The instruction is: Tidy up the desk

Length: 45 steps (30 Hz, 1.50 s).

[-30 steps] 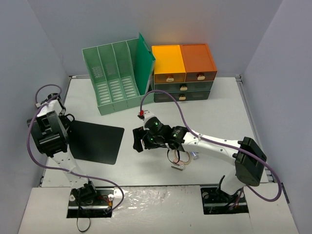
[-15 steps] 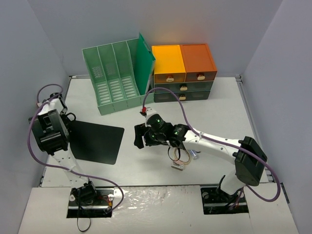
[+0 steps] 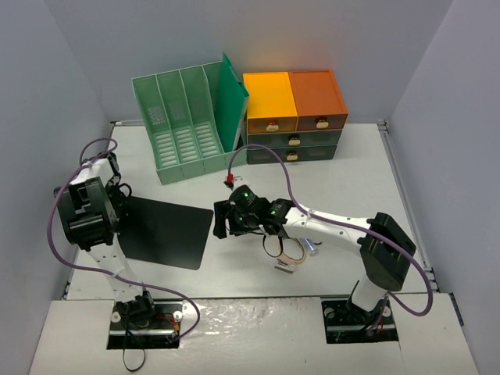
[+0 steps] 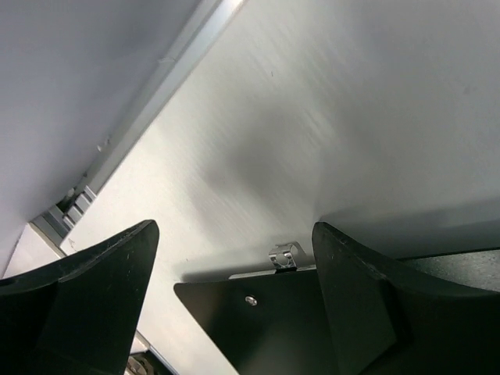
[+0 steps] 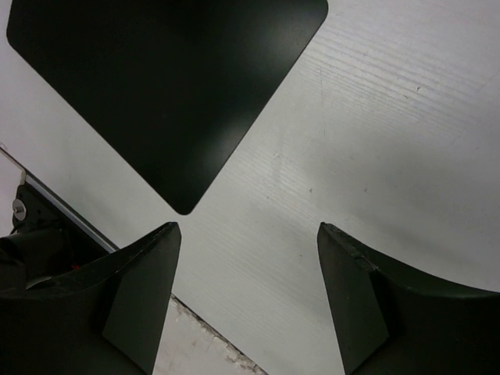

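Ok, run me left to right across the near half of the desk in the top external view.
Left arm → black clipboard → right gripper → small loops and clip → right arm's elbow.

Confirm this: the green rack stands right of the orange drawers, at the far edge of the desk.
Wrong side. The green rack stands left of the orange drawers, at the far edge of the desk. The top external view shows it.
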Each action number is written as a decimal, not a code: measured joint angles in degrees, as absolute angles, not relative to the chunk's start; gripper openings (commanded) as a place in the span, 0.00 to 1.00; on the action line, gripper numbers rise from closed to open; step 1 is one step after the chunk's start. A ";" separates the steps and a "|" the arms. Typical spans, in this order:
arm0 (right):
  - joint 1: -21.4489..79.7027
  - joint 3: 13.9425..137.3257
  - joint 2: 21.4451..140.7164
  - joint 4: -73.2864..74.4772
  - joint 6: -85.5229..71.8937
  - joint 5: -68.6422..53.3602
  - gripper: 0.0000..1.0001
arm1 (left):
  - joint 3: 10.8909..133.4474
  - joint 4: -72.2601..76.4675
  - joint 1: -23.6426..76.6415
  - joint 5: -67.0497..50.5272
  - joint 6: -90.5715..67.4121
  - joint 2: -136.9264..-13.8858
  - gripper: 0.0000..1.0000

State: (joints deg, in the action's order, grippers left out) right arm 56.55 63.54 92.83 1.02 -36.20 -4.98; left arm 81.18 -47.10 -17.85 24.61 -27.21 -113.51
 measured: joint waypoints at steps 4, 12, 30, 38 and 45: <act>56.60 64.82 96.42 2.88 -37.81 -5.17 0.68 | 79.43 -48.45 -17.63 21.44 -26.98 -112.00 0.77; 57.57 64.97 99.69 4.60 -41.19 -5.21 0.69 | 76.21 -51.07 -15.68 16.21 -26.98 -109.62 0.76; 59.69 60.61 99.85 7.18 -51.48 -3.22 0.70 | 71.31 -52.86 -10.00 5.30 -27.00 -106.43 0.76; 61.56 59.25 101.11 7.56 -55.89 -3.06 0.72 | 71.31 -52.97 -9.23 1.60 -26.98 -106.41 0.76; 61.58 59.95 101.76 7.58 -58.38 -2.04 0.74 | 71.31 -52.93 -8.99 0.78 -26.96 -106.37 0.75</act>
